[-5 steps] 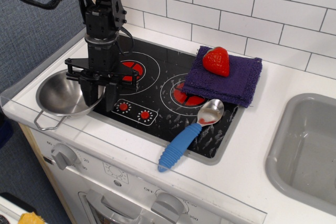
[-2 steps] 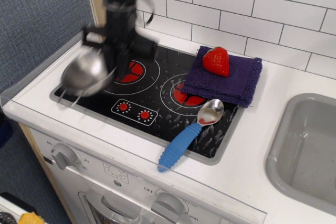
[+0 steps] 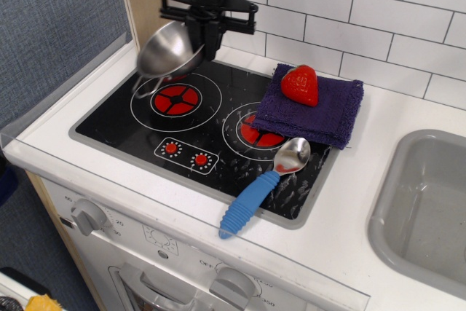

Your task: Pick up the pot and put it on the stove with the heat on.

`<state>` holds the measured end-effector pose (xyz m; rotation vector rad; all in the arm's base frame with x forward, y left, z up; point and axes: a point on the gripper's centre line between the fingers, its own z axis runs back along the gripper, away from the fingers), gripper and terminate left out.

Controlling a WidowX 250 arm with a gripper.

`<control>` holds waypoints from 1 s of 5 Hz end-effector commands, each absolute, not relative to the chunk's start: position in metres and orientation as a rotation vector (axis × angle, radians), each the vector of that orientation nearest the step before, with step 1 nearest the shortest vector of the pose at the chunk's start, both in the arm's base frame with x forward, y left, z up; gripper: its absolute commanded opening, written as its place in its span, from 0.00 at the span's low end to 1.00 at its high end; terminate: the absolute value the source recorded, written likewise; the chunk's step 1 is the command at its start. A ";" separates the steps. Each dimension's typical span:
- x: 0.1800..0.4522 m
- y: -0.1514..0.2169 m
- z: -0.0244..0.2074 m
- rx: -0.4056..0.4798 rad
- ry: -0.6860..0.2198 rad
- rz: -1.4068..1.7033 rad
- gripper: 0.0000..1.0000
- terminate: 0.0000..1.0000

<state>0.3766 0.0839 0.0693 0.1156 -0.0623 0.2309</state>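
The shiny steel pot hangs tilted in the air above the stove's left burner, its open side facing up and left, one wire handle dangling at its lower left. My gripper is shut on the pot's right rim and holds it well above the black stove. The left burner disc lies bare below the pot. The right burner is partly covered by a purple cloth.
A purple cloth with a red strawberry on it lies over the stove's back right. A blue-handled metal spoon lies on the stove's front right. A grey sink basin is at the right. White tiled wall behind.
The gripper closed on the pot at the stove's left edge, lifted it and carried it up and to the right, to above the left burner.
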 end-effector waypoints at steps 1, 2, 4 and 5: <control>0.394 0.103 0.074 0.132 -0.076 0.261 0.00 0.00; 0.392 0.109 0.062 0.138 -0.032 0.275 0.00 0.00; 0.392 0.107 0.057 0.106 -0.029 0.247 1.00 0.00; 0.394 0.098 0.068 0.050 -0.096 0.224 1.00 0.00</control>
